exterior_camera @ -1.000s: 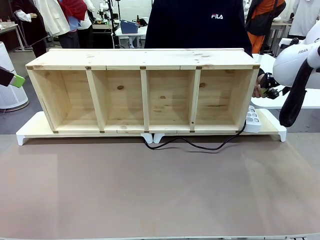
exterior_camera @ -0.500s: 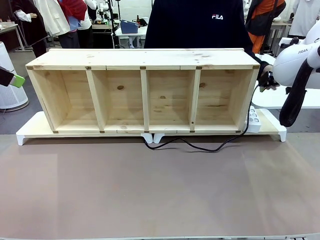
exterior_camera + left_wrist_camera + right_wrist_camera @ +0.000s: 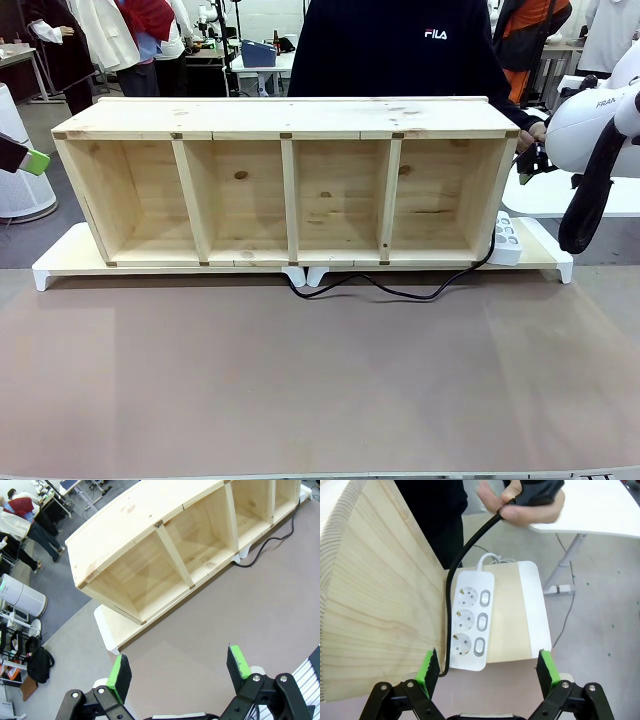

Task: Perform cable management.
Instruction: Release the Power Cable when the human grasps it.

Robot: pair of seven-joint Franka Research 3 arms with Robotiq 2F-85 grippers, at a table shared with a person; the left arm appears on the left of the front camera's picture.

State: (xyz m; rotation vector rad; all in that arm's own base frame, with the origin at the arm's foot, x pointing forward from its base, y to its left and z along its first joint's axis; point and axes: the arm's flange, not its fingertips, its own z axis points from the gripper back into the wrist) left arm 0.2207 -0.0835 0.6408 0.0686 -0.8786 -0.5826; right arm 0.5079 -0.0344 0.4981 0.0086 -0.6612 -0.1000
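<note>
The cable is a thin black cord. It comes out from under the middle of the wooden shelf, runs right along the table and climbs past the shelf's right end. In the right wrist view the cable rises along the shelf's end panel to a person's hand, which holds its black plug. My right gripper hangs open below that hand, above the white power strip, with nothing between its pads. My left gripper is open and empty, high off the shelf's left end.
The shelf lies on a white riser along the table's far side, with the power strip at its right end. The person stands behind the shelf. My right arm hangs beside the shelf's right end. A brown mat covers the near table.
The plug end was already up beside the shelf's right end, near the person's hand. My right gripper was already open. The left arm has not moved.
</note>
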